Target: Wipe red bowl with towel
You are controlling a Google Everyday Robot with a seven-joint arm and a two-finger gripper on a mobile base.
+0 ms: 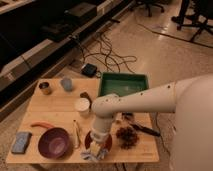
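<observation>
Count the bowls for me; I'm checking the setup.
2: purple bowl front left; red bowl right of it, mostly hidden under the gripper and towel.

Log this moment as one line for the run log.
step: wiping | pincer: down over red bowl, front table edge | towel: at bowl's near rim under pincer | purple bowl: to one side, untouched

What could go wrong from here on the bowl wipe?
1. The red bowl sits near the table's front edge; the hand pressing down over it could push it off.
2. The towel trails over the bowl's near rim, so a stroke may drag it out rather than wipe.
3. The purple bowl and a thin stick lie close to the bowl; a wide sweep could knock them.
</observation>
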